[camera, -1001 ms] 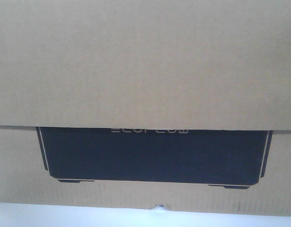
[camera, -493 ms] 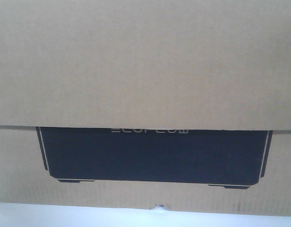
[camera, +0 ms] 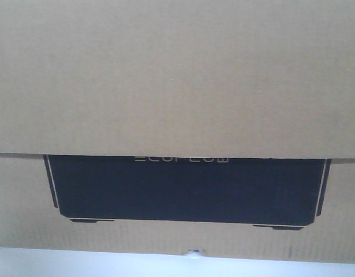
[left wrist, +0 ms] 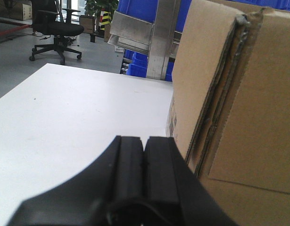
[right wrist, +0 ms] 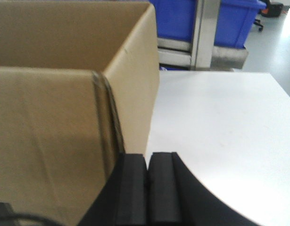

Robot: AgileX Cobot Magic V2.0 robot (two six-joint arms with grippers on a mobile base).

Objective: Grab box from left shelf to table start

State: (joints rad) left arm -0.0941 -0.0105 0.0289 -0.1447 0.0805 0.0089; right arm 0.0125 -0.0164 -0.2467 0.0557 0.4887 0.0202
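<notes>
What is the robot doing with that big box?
A two-armed robot has a big cardboard box between its arms, sitting on a white table. The left gripper is beside one end of the box and the right gripper is beside the other end. Both are shut with nothing in them. Blue bins sit on a rack behind the table.

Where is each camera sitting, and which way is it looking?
Front camera: sits facing the box close up; none of the robot shows.
Left wrist camera: rides the left arm, looking along its shut left end effector over the table toward the shelf.
Right wrist camera: rides the right arm, looking past its shut right end effector.
All three see the box.
</notes>
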